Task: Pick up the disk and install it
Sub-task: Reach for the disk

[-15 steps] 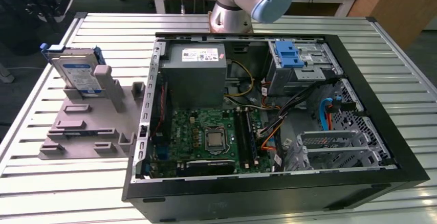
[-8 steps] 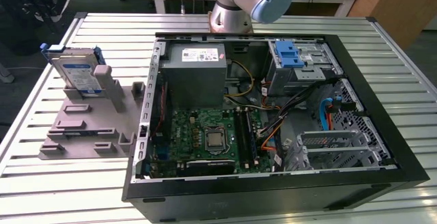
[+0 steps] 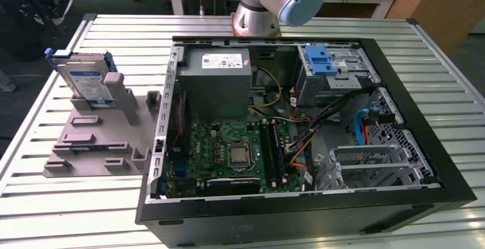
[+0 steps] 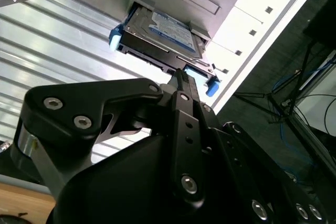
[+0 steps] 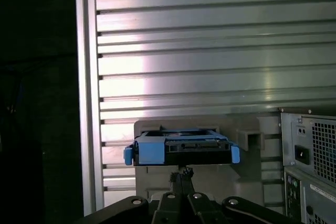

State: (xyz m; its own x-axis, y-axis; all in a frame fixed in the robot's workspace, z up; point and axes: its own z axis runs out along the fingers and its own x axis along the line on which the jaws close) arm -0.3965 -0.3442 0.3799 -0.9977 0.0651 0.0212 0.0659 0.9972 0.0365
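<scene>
Gripper [image 5: 180, 173] closed, empty, with the disk [image 5: 181, 148] just ahead, upright in gray holder [image 5: 144, 181]; best open wide, centre on its edge, grip squarely.

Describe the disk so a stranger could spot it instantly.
Beside the open computer case, on the exterior view's left, sits a gray fixture. The disk stands on edge at its far end: silver, white-and-blue label, blue carrier, unlike the case's bare blue bracket.
</scene>
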